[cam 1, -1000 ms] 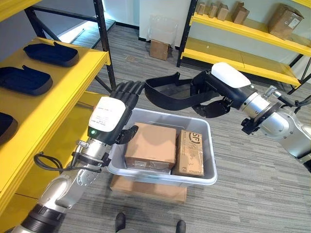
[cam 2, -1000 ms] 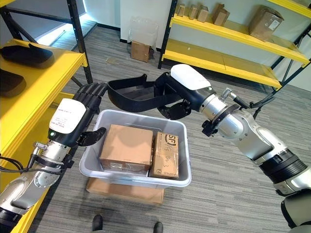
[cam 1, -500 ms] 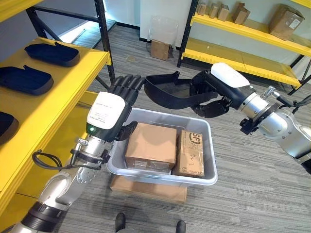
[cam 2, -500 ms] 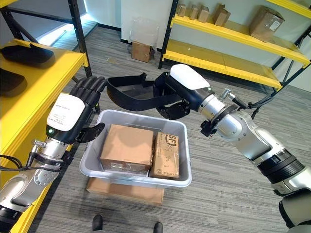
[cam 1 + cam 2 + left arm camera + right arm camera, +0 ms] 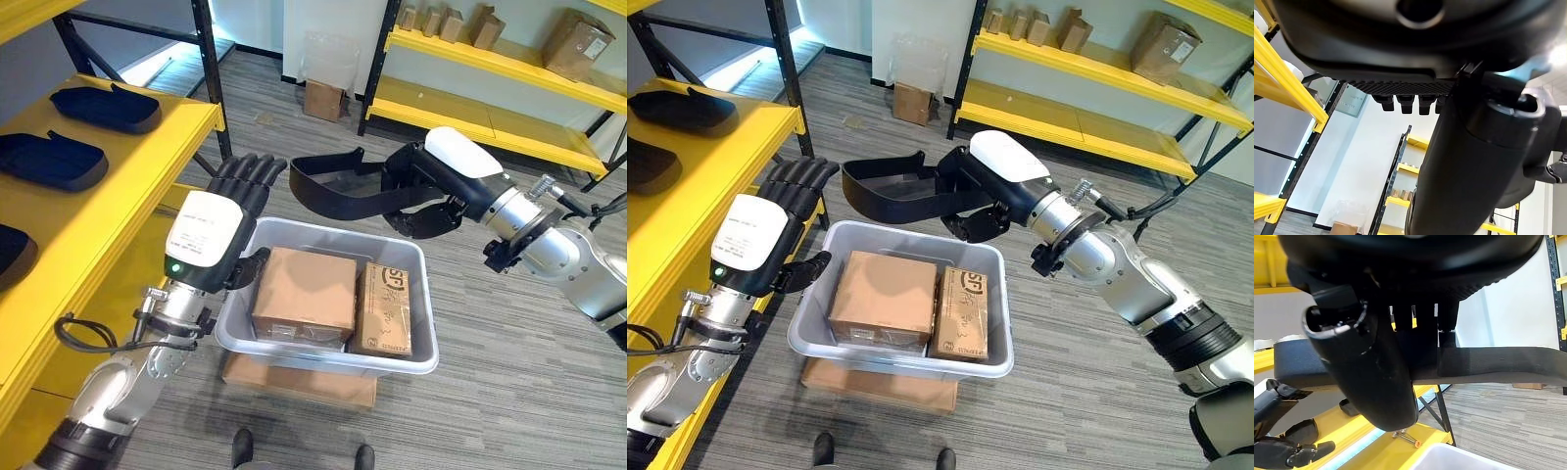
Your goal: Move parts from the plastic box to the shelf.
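1. Dark parts are lying on the yellow shelf.
2. The left hand is hovering beside the plastic box, fingers straight and together.
3. The right hand is gripping a black part above the box, fingers seemingly curled round its edge.

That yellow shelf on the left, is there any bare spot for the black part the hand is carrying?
Yes: bare yellow shelf lies along the front edge and between the black parts already there. The right hand holds its black part above the plastic box.
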You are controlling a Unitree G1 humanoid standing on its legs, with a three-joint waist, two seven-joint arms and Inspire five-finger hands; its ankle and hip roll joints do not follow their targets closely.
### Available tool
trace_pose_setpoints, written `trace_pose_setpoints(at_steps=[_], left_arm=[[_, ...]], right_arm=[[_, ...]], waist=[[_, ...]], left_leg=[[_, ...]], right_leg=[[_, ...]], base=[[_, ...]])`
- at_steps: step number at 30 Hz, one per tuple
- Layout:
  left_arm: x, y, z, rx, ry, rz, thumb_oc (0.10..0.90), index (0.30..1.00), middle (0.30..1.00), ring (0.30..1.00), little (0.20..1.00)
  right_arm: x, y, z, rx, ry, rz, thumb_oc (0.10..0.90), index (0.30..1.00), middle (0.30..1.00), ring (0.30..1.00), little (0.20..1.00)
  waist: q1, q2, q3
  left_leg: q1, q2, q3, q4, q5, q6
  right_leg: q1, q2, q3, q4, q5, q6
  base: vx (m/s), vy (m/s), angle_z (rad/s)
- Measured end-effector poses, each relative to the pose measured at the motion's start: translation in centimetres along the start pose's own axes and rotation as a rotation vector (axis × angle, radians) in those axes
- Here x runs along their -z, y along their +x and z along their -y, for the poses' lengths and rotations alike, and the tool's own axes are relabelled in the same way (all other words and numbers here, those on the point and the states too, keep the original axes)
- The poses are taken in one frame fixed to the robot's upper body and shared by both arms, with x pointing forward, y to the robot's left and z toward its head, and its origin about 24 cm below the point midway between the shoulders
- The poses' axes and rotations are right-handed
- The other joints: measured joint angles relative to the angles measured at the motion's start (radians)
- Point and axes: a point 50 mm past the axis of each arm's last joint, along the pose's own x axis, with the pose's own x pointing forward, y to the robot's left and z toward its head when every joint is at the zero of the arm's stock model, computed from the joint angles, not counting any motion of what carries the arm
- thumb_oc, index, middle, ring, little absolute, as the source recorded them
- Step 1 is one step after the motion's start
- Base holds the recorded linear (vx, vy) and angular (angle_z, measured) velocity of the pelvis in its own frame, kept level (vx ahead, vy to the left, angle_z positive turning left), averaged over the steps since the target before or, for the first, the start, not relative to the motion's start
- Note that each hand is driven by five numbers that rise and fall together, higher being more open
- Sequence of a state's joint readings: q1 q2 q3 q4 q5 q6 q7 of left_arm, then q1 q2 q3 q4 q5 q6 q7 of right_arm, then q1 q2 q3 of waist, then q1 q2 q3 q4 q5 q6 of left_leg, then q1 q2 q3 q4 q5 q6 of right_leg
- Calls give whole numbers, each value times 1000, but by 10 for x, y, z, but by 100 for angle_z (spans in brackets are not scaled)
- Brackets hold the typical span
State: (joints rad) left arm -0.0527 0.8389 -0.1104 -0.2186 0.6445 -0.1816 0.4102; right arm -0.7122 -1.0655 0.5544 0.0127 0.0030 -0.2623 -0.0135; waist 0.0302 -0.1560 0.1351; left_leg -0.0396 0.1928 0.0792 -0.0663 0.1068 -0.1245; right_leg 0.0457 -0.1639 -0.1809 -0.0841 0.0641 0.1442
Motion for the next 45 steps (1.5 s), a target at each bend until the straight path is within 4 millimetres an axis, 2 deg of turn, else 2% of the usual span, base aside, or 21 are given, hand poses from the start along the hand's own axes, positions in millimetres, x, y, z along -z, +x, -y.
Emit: trace_pose_setpoints(at_steps=[7,15,22,25,30,36,45], left_arm=[[0,1,-5,-32,5,-1,900,1000,1000,1000,1000],[-15,15,-18,-108,-7,85,900,1000,1000,1000,1000],[-35,32,-13,-113,-37,196,900,1000,1000,1000,1000],[-42,36,-10,-102,-27,241,900,1000,1000,1000,1000],[-52,43,-5,-82,-23,301,900,1000,1000,1000,1000],[-52,44,-1,-66,0,314,900,1000,1000,1000,1000],[-48,44,4,-49,5,298,900,1000,1000,1000,1000]], right_arm=[[2,-3,-4,-10,9,-11,400,300,300,300,300],[2,-3,-4,-10,9,-10,400,300,300,300,300],[0,-2,-4,-9,10,-1,400,300,300,300,300],[-2,0,-4,-2,16,12,400,300,300,300,300],[-7,5,-6,7,36,36,400,300,300,300,300],[-6,6,-10,-6,39,29,400,300,300,300,300],[-5,6,-11,-14,41,22,400,300,300,300,300]], waist=[[-1,0,0],[-3,0,0],[-9,0,0],[-26,0,0],[-33,0,-1],[-55,-3,-4],[-56,-4,-25]], left_leg=[[5,0,2,-6,1,-1],[6,0,4,-8,1,-1],[9,0,13,-8,1,-1],[9,0,17,-8,1,-1],[21,0,26,-10,0,-1],[24,4,33,-10,0,-1],[26,15,43,-10,0,-1]], right_leg=[[0,-1,2,0,0,0],[0,-1,3,0,-1,1],[-2,-1,8,0,-1,1],[-2,0,9,0,-1,1],[-2,0,24,0,0,1],[-3,3,30,0,1,-1],[-7,13,38,0,2,-2]], base=[[0,0,0],[0,0,0],[0,0,0],[0,0,0],[-2,2,-8],[3,3,-2],[0,3,-2]])
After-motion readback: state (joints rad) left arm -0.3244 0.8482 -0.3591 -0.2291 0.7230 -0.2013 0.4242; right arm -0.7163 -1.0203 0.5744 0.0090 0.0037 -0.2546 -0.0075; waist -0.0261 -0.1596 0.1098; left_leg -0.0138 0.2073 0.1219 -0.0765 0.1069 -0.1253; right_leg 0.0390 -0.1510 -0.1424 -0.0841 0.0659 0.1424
